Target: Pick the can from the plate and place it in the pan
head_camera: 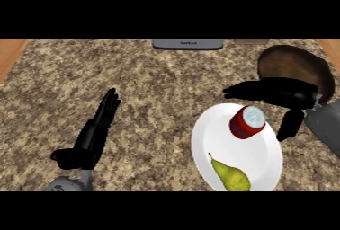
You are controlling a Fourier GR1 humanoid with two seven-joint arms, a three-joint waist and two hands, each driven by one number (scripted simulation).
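Note:
A red can (247, 122) with a silver top stands on the white plate (212, 143) at the lower right. My right hand (279, 92) hovers just behind and to the right of the can, fingers stretched left past it and thumb hanging down at the plate's right rim; it is open and apart from the can. The dark brown pan (289, 63) lies at the upper right, partly hidden by that hand. My left hand (96, 128) rests open on the left of the counter, fingers straight and pointing away.
A green pear (231, 176) lies on the plate's near part. A grey appliance (188, 43) sits at the counter's far edge, with a small brown object (250, 42) beside it. Wooden strips border the counter left and right.

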